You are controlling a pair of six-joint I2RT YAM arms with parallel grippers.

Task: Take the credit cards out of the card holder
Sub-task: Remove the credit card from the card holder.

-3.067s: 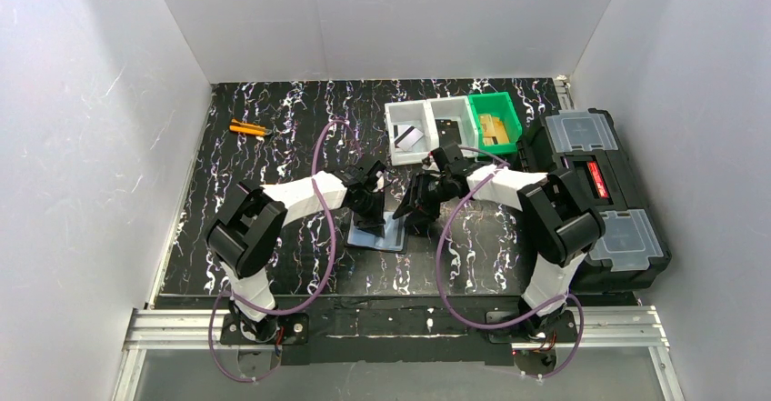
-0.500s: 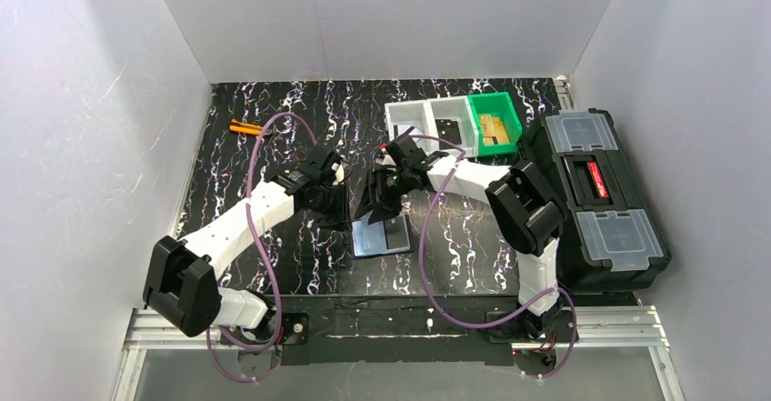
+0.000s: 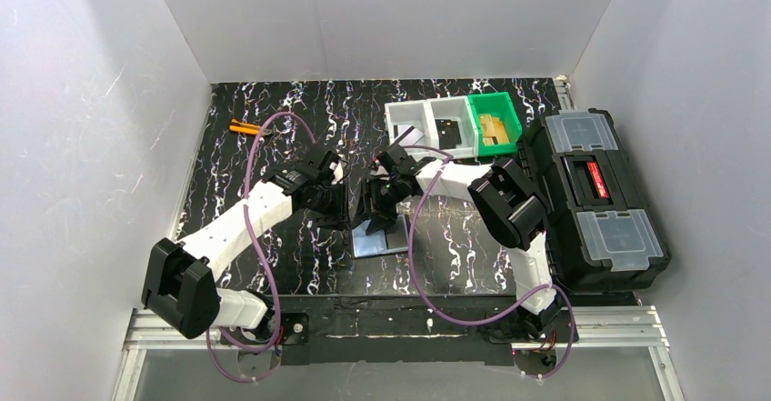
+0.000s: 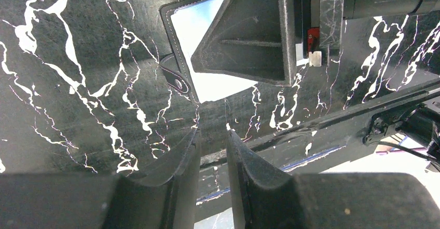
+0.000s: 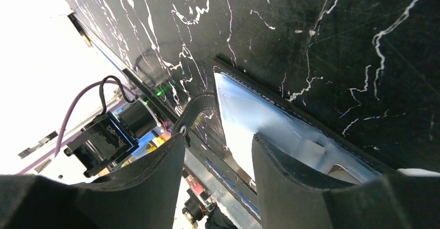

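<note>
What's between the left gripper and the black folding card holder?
Just bare black marbled table; the left wrist view shows the left gripper apart from the card holder.

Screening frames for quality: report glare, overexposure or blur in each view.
Top view: evenly lit and sharp, but the card holder is small and partly hidden. Left wrist view: its glossy lining glares white, hiding any detail. Right wrist view: the area past the edge of the table is blown out white, and the lining glares pale blue.
</note>
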